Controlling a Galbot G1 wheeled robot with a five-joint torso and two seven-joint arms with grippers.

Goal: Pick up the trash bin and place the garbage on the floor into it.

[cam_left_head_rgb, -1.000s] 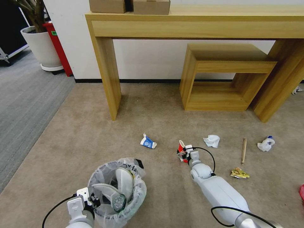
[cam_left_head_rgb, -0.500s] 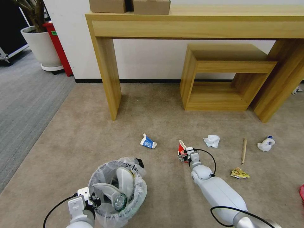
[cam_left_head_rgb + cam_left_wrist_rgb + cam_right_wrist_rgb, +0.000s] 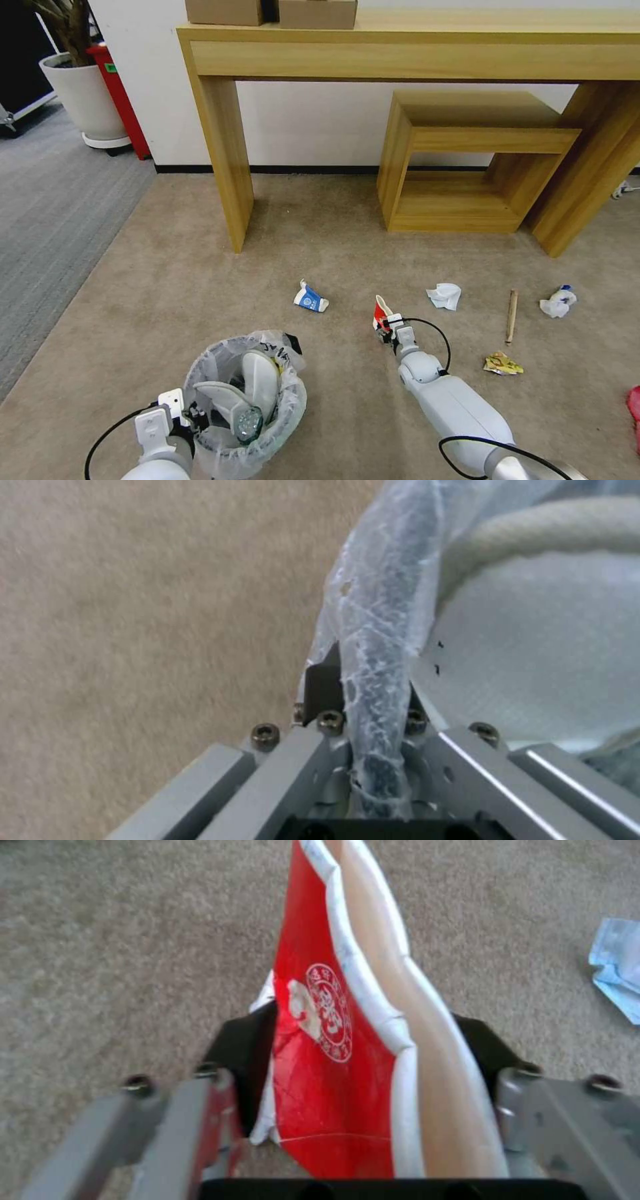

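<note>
My right gripper (image 3: 347, 1120) pinches the flattened red cup (image 3: 333, 1040) at 12 o'clock on the carpet. My left gripper (image 3: 373, 730) clamps the bin (image 3: 243, 407) rim at 8 o'clock. I should lift clear, swing over, then release.

You had matt, nubbly carpet (image 3: 200, 280) underfoot. The trash bin (image 3: 380, 645) wore thin, crinkled translucent plastic. The red paper cup (image 3: 333, 1040) looked smooth, creased flat, faintly glossy. Your right gripper (image 3: 360, 1060) showed brushed grey metal and matt black pads. The table (image 3: 413, 60) was satin wood grain.
</note>
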